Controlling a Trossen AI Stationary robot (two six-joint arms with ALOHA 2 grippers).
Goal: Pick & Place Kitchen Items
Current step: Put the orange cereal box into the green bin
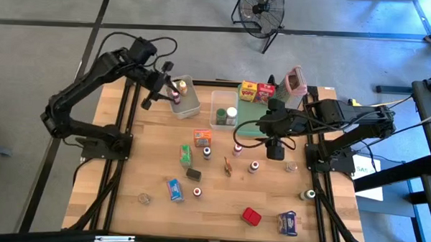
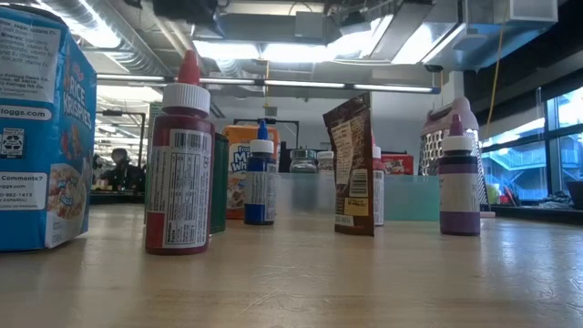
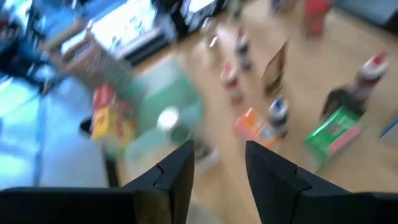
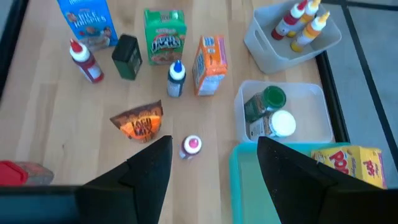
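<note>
While the left gripper (image 1: 166,81) is held above the grey bin (image 1: 187,106) holding small bottles (image 1: 181,86), its jaws are seen spread with nothing between them. Beside that bin, a clear bin (image 1: 219,110) holds two jars (image 1: 231,115). Beyond it, the right gripper (image 1: 275,152) is poised over the tabletop (image 1: 220,207), jaws spread and empty. Other kitchen items (image 1: 203,137) are scattered nearer the tabletop's middle.

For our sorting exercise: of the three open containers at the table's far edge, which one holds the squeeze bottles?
The grey bin nearest the left gripper; three squeeze bottles stand in it. The middle bin holds jars, the teal tray boxes.
</note>
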